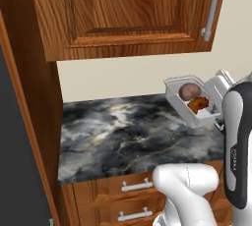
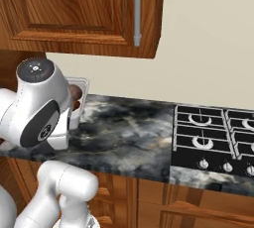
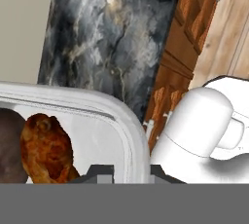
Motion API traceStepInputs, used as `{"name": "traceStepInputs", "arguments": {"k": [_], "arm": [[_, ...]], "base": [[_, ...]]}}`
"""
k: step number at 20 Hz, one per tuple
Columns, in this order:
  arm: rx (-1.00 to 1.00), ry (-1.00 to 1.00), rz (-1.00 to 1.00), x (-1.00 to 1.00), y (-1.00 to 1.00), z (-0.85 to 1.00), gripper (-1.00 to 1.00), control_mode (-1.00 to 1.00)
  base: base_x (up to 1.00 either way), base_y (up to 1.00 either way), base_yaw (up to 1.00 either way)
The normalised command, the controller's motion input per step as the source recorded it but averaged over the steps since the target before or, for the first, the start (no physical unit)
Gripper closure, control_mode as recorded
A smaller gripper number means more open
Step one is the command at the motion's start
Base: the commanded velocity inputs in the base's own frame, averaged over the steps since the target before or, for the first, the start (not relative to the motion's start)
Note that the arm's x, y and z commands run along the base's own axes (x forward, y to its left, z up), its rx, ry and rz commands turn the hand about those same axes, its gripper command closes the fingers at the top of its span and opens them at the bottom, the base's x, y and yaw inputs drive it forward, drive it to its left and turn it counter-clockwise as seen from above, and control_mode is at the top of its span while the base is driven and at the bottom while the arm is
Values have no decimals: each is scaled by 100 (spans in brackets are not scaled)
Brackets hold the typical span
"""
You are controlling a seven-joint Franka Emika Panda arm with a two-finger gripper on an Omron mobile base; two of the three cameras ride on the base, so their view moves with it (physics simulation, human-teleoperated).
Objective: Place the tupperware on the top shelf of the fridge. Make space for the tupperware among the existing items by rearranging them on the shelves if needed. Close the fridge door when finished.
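One tupperware (image 1: 193, 101) at right-centre of the left base frame, lifted off the dark marble bench (image 1: 123, 136) and tipped so its open side faces the camera. Two food pieces inside: one round brown lump (image 1: 189, 90), one orange-brown piece (image 1: 198, 104) just below it. The gripper (image 1: 220, 106) sits at the tub's right edge, jaws narrow and clamped on the rim (hand view: rim wall sits between the two dark tips at bottom centre). In the right base frame the tub (image 2: 79, 98) peeks out at left-centre, mostly hidden behind the arm's white joint. One wall cabinet (image 1: 128, 9) across the top of the left base frame, one metal handle (image 1: 211, 11) at upper right. Two drawer fronts (image 1: 135, 185) under the bench, each with one pale handle. Stove (image 2: 213, 138) at right of the right base frame: three knobs visible (burners partly cropped).
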Motion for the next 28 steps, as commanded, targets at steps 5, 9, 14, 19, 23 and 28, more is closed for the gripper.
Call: {"name": "traceStepInputs", "arguments": {"k": [5, 9, 14, 19, 23, 28], "arm": [[0, 0, 0, 0, 0, 0, 100, 100], [0, 0, 0, 0, 0, 0, 100, 100], [0, 0, 0, 0, 0, 0, 100, 100], [0, 0, 0, 0, 0, 0, 100, 100], [0, 0, 0, 0, 0, 0, 100, 100], [0, 0, 0, 0, 0, 0, 100, 100]], "base": [[-51, 9, 29], [-58, 0, 64], [-73, 0, 78], [-98, -6, 76], [-98, 1, 70], [-24, 67, 53]]}}
